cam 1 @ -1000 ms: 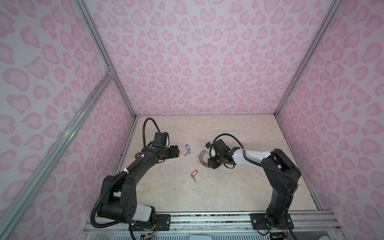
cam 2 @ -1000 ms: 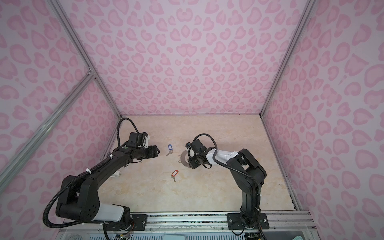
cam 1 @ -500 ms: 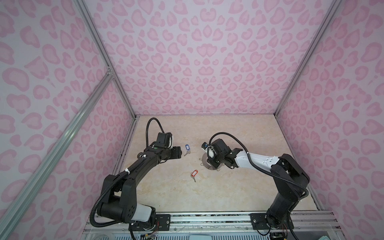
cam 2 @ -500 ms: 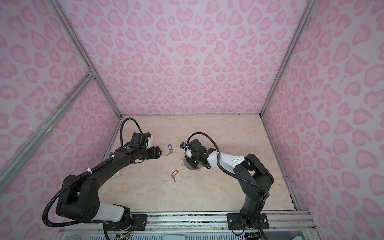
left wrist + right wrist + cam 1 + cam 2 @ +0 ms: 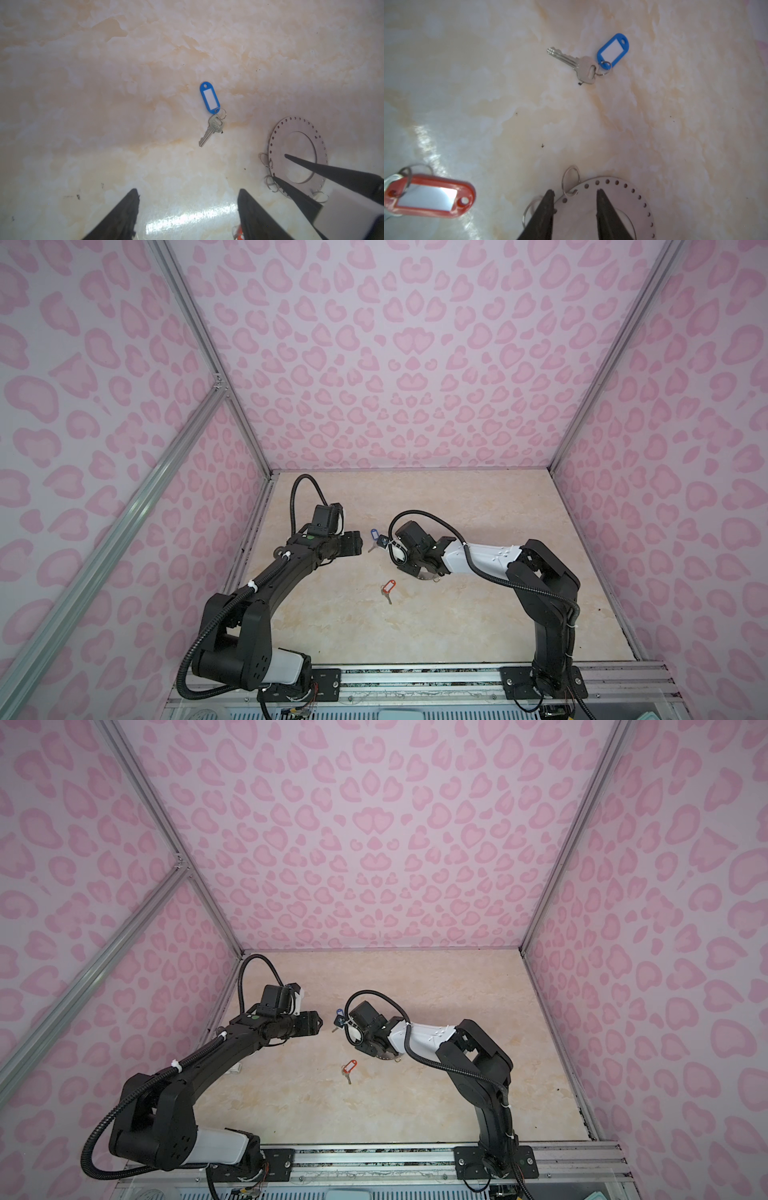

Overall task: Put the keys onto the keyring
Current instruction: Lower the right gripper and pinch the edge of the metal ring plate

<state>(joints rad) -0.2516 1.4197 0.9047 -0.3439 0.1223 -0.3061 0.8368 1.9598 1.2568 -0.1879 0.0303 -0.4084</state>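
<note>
Keyring lies flat on the worktop, right tool half-open astride its rim, seemingly not yet pinching, so it should close squarely, clear of the wire clips, while the wide-open, empty left tool takes the blue-tagged key at its ten o'clock in a top view.

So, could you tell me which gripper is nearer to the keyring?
The right. The right gripper sits at the keyring, its fingers straddling the flat band; the left gripper hovers apart from it, open, near the blue-tagged key.
</note>
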